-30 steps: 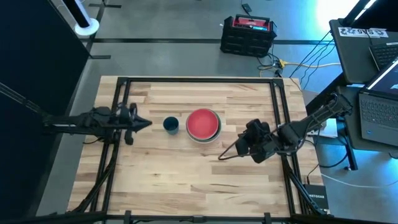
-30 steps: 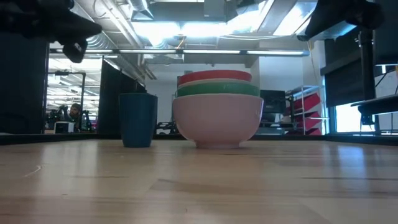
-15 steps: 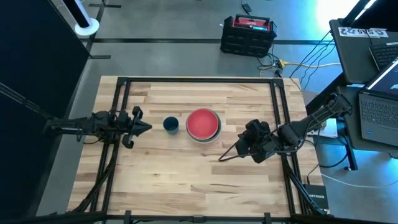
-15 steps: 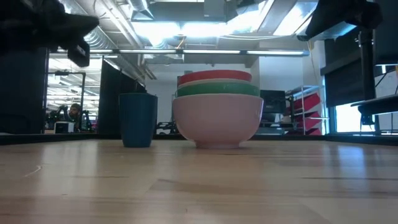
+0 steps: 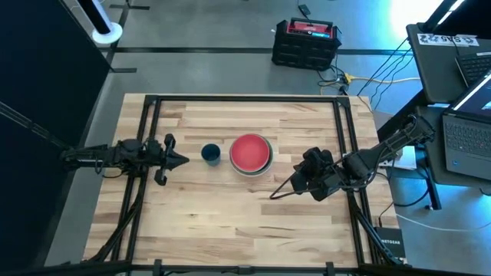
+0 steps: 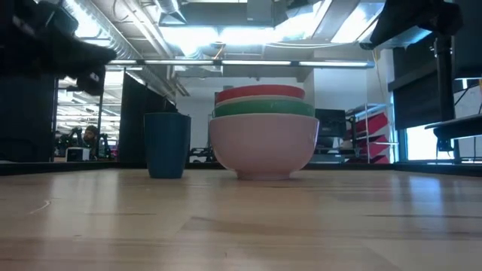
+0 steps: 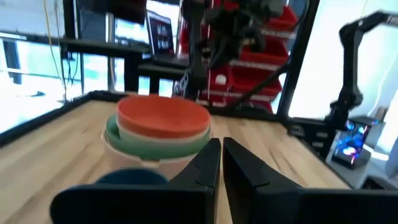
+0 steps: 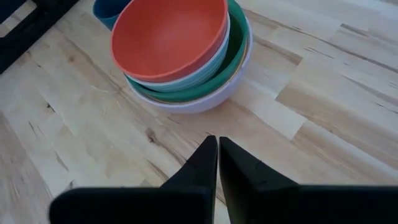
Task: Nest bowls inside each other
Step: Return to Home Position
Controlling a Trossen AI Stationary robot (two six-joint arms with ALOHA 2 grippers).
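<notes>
The bowls (image 5: 251, 153) stand nested in one stack at the table's middle. A red-pink bowl (image 8: 168, 37) is on top, with a pale one and a green one (image 6: 263, 108) under it. The pale pink outer bowl (image 6: 263, 147) rests on the wood by its foot. My left gripper (image 5: 184, 159) is shut and holds nothing. It points level at the stack (image 7: 163, 127) from the table's left, beyond a blue cup. My right gripper (image 5: 272, 195) is shut and holds nothing. It slants down near the stack's right, its tips (image 8: 217, 140) above bare wood.
A dark blue cup (image 5: 211, 153) stands upright just left of the stack, between it and my left gripper. Black frame rails (image 5: 146, 192) run along the table's left and right sides. The near half of the table (image 5: 230, 230) is bare wood.
My left gripper has gone down toward the table, staying shut and pointing at the cup and stack. The bowls, the cup and my right arm have kept still.
</notes>
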